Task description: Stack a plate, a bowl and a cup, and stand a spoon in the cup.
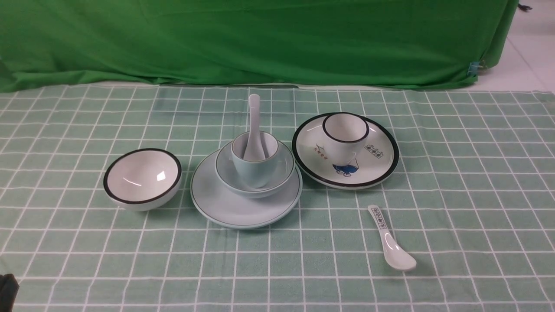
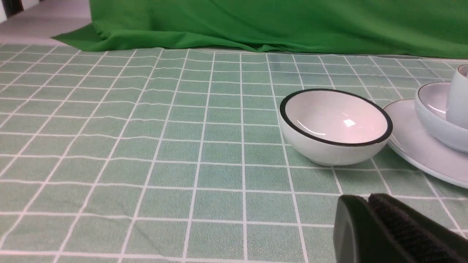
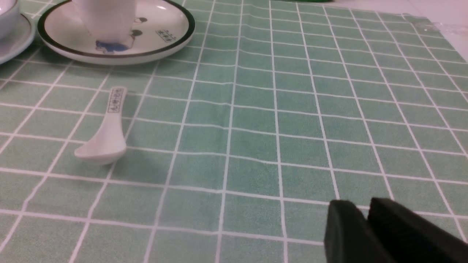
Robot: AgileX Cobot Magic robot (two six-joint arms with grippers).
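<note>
Seemingly the left arm's fingers (image 2: 369, 219) (image 3: 362, 226) nearly together, the right's slightly open, both, empty, low over the tablecloth (image 3: 256, 128).

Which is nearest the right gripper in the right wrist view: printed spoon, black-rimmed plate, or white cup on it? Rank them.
From the right gripper:
1. Printed spoon, lying on the cloth.
2. Black-rimmed plate, beyond the spoon.
3. White cup, standing on that plate.

The plate (image 1: 225, 208), bowl (image 1: 277, 175), cup (image 1: 253, 171) & spoon (image 1: 253, 130) look like glazed ceramic, smooth, soft shine. The black-rimmed bowl (image 1: 143, 180) is glossier, w/ bright glints inside. The tablecloth (image 1: 455, 195) is matt woven cloth; the green backdrop (image 1: 260, 39) is matt fabric w/ folds.
</note>
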